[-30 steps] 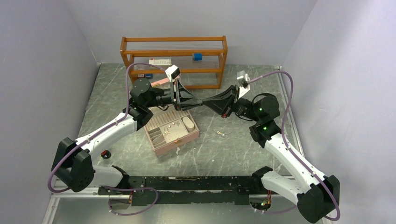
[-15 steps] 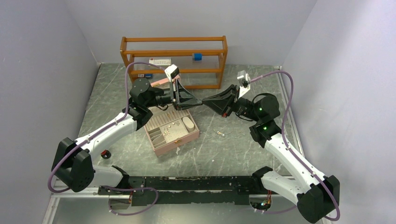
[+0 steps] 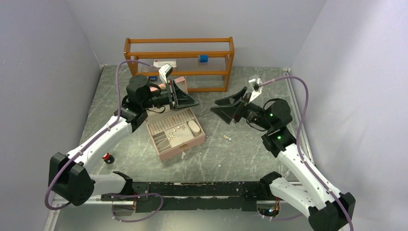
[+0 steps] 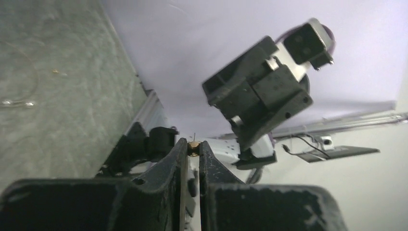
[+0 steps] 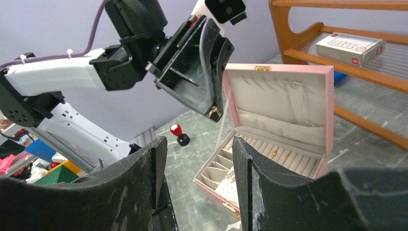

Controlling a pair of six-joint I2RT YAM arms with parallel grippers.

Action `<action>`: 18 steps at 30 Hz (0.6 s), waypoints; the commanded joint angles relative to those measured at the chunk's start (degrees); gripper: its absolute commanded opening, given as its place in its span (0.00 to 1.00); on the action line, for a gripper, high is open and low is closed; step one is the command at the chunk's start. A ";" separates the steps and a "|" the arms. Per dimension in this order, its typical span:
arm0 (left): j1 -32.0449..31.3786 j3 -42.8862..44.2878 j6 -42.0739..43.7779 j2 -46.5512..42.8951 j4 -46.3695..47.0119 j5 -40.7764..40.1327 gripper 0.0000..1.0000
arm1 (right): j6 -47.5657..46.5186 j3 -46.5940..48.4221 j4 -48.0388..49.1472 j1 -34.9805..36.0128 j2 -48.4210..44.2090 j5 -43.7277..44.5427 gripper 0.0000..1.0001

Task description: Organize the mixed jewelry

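Most of the mixed jewelry [image 3: 179,129] sits in the one open pink jewelry box [image 3: 186,146], with a couple of loose bits [image 3: 230,138] just right of it. Left gripper [image 4: 192,150], raised over the box, pinches one tiny gold piece [image 4: 193,144]. Right gripper [image 5: 199,142], off to the box's right, gapes empty. Behind the box, one wooden shelf [image 3: 179,43] holds a white carton [image 5: 353,47], print unreadable.

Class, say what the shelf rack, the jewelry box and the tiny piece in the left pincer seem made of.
Shelf rack: wood, orange-brown varnished rails.
Jewelry box: pink, smooth covering, perhaps faux leather; pale soft-looking lining.
Tiny piece in the left pincer: probably metal, gold-coloured and glinting.
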 commanded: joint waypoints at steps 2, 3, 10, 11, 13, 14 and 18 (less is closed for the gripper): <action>1.64 6.71 22.55 -2.42 -25.85 -5.58 0.14 | 0.58 -4.56 -5.49 -0.13 -2.43 2.73 0.56; 1.64 8.15 26.74 -2.34 -30.96 -7.36 0.14 | 1.52 -5.90 -5.56 -0.10 -2.40 2.97 0.56; 1.27 13.01 49.12 -1.70 -54.97 -22.40 0.15 | 12.33 -19.17 -1.03 0.39 -0.67 8.22 0.56; 0.96 12.89 50.67 -1.37 -56.28 -23.55 0.15 | 14.34 -21.13 0.46 0.66 0.04 8.88 0.56; 0.20 12.89 53.88 -0.48 -58.74 -25.22 0.14 | 17.49 -24.64 3.89 1.69 1.89 10.42 0.56; -0.24 13.14 55.04 0.04 -60.23 -26.29 0.14 | 18.81 -26.07 5.30 2.34 2.91 11.54 0.56; -1.55 13.73 57.89 2.36 -62.58 -32.57 0.14 | 22.76 -29.64 9.81 5.28 7.49 17.01 0.55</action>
